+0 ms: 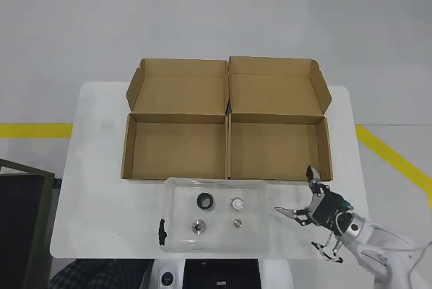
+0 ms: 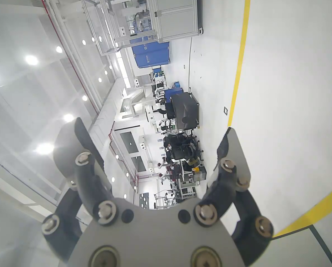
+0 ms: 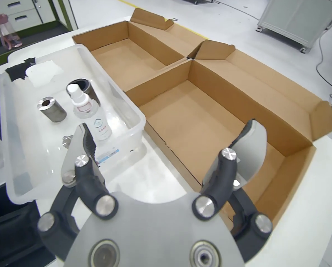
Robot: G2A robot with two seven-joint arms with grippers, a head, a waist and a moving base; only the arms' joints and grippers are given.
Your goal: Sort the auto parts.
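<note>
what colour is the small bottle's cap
The bottle cap is white; right wrist view shows it best.

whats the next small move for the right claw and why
Probably shift the right claw over the clear bin, above the spray bottle, its nearest part. The claw is open and empty beside the bin wall, all four items sit in the bin, and both cardboard boxes hold nothing.

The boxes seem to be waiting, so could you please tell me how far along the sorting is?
Done: nothing yet; no part lies in the left box or the right box. In hand: nothing; the right claw is open beside the bin. Left: all four items in the bin, the black ring, bottle, metal cylinder and small fitting, await sorting.
</note>
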